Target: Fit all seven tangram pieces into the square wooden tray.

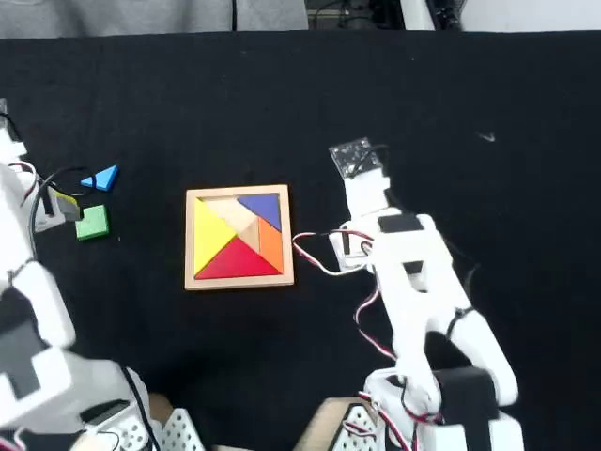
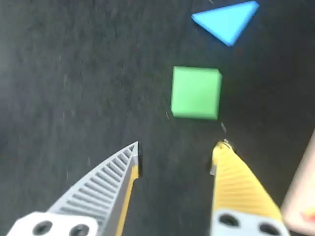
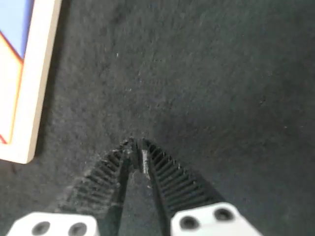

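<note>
The square wooden tray (image 1: 192, 240) lies mid-table, holding yellow (image 1: 208, 235), red (image 1: 237, 261), orange (image 1: 271, 242) and blue (image 1: 266, 207) pieces; a pale wood-coloured patch shows at its top centre. A green square (image 1: 92, 223) (image 2: 196, 92) and a light blue triangle (image 1: 101, 178) (image 2: 227, 20) lie loose on the cloth to the tray's left. My left gripper (image 2: 177, 147) (image 1: 64, 207) stands open just short of the green square, touching nothing. My right gripper (image 3: 135, 145) (image 1: 355, 158) is shut and empty, low over the cloth to the right of the tray rim (image 3: 37, 83).
Black cloth covers the table. The right arm's white body and loose cables (image 1: 324, 258) lie close to the tray's right side. The tray's corner (image 2: 302, 187) shows at the edge of the left wrist view.
</note>
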### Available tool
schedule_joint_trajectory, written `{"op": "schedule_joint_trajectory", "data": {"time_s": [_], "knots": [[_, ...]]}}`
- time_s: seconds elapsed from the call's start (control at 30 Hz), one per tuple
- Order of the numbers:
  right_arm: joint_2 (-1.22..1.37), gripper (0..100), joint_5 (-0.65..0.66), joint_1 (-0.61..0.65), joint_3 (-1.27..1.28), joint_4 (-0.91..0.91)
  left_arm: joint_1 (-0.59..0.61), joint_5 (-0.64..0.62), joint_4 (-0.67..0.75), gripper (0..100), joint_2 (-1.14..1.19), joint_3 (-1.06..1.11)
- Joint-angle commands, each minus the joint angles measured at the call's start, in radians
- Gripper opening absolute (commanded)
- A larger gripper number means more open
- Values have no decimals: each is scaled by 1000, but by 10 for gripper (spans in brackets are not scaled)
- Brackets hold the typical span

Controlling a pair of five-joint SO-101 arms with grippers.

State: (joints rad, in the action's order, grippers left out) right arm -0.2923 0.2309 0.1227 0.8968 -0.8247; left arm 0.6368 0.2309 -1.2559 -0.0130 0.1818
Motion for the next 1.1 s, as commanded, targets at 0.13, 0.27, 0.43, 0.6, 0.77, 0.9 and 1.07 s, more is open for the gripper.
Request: {"op": "schedule_joint_trajectory", "data": {"time_s": [0.13, 0.27, 0.43, 0.6, 0.77, 0.9, 1.07], "knots": [[41, 11, -8, 15, -65, 23, -58, -5, 252, 252, 321, -81], [39, 11, -8, 15, -62, 23, -82, -5, 259, 254, 422, -163], [39, 11, -5, 15, -61, 20, -97, -5, 258, 254, 468, -226], [39, 11, -2, 15, -61, 20, -99, -5, 258, 248, 479, -222], [39, 11, 0, 15, -59, 20, -96, -5, 256, 196, 470, -173], [39, 11, 0, 15, -59, 18, -101, -5, 256, 155, 468, -156], [39, 11, 0, 15, -58, 17, -104, -5, 193, 152, 462, -193]]}}
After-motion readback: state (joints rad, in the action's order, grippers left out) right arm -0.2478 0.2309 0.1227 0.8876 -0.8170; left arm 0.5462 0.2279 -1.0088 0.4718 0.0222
